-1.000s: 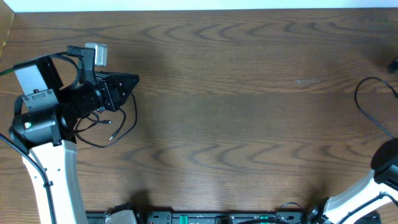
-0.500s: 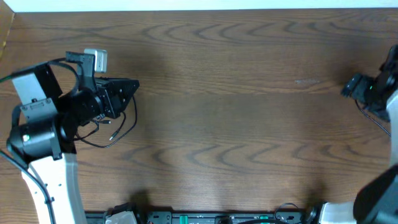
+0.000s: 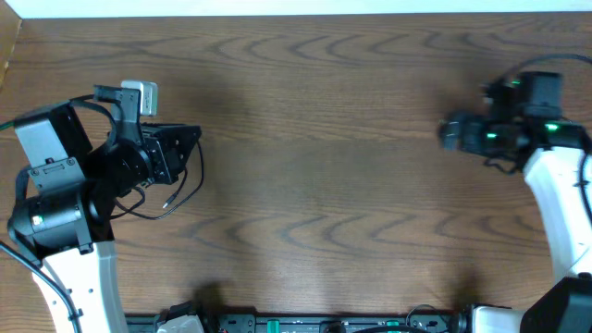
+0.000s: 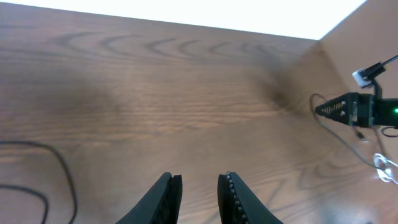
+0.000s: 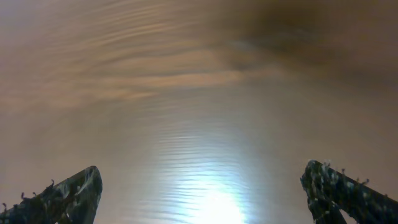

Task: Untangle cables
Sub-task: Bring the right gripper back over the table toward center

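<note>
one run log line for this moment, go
left gripper: narrowly open, empty | right gripper: wide open, empty | thin black cable: loose on brown wooden table beside left arm, ungripped

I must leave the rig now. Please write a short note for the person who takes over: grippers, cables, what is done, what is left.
Left gripper: jaws nearly together with a small gap, nothing seen between them.
Right gripper: wide open, empty.
Cables: a black cable lies in a loose loop beside the left gripper, its plug end free. A second thin cord, with something white next to it, lies near the right gripper, too small to read.
Done: the two cords lie far apart.
Left: check each for knots and lay it straight.
</note>
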`<state>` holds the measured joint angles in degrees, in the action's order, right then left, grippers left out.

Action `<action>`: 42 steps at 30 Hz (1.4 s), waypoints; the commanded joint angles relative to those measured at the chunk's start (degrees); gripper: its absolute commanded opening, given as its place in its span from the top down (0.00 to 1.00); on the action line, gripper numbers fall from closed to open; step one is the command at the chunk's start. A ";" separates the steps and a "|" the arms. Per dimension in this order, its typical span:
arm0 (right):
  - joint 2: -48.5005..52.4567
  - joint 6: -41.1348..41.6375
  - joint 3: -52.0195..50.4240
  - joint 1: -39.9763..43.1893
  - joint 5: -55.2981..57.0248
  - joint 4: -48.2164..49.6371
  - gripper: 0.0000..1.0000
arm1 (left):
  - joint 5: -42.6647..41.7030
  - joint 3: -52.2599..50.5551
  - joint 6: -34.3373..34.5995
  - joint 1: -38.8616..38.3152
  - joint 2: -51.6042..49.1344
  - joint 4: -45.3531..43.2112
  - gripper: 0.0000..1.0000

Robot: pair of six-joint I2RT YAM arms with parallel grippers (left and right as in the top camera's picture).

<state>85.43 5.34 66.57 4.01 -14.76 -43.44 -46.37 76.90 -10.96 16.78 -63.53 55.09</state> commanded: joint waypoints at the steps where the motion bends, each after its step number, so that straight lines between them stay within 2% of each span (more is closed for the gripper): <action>1: -1.42 -9.75 -0.26 -5.90 -7.65 1.57 0.01 | 5.44 -0.04 -0.92 0.13 0.81 0.28 0.75; 4: -1.42 -11.69 -0.26 -12.63 -10.78 5.20 0.01 | 9.92 -0.04 0.79 0.13 0.79 0.11 0.75; 7: -1.09 -11.15 -0.26 -18.97 -8.24 8.92 0.01 | 17.97 -0.04 5.14 0.13 0.74 -0.07 0.75; 12: 0.98 -3.91 -0.26 -26.29 1.42 12.66 0.01 | 23.82 -0.04 7.76 0.13 0.72 -0.07 0.75; 17: 4.37 2.01 -0.26 -28.79 6.93 12.63 0.01 | 33.68 -0.70 11.34 0.13 0.37 -0.79 0.75; 21: 7.04 2.78 -0.26 -28.85 6.95 13.81 0.01 | 35.54 -3.58 13.53 0.13 -0.42 -3.63 0.75; 30: 8.46 2.78 -0.26 -28.81 8.04 15.82 0.01 | 35.45 -17.35 15.58 0.13 -5.35 -15.54 0.75; 42: 8.46 2.73 -0.26 -28.57 10.14 16.26 0.01 | 35.54 -27.58 12.70 0.13 -13.14 -23.41 0.75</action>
<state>93.71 7.29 66.50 -24.64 -5.48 -27.35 -11.66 50.78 2.98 16.78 -75.26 32.49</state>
